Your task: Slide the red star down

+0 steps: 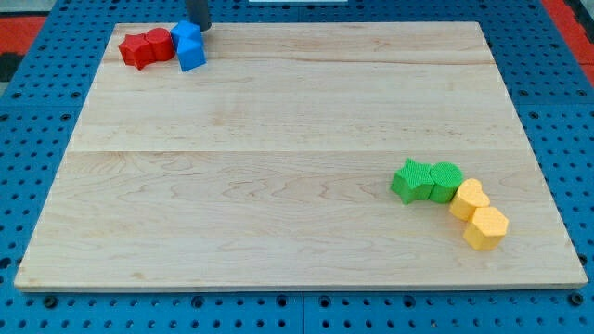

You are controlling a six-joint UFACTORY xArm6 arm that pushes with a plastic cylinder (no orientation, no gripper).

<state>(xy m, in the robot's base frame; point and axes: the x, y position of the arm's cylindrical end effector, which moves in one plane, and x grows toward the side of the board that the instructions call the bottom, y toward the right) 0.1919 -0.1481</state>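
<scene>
We see my tip [200, 28] in the frame's upper left, touching the blue block [188, 44] beside the red circle [137, 50]; it has no jaws.

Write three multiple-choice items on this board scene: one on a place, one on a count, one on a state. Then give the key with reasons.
1. Where is the red star?
A. the view's top left corner
B. the view's bottom right
C. the board's centre

2. How many yellow blocks are there?
A. one
B. two
C. four

3. How does my tip stand to the red star?
A. pressed on it
B. apart, beyond the blue blocks
C. beside the green blocks

Key: A, it leads the red-blue row at top left; B, two yellow blocks lie beside the green blocks; B, blue blocks separate them.
</scene>
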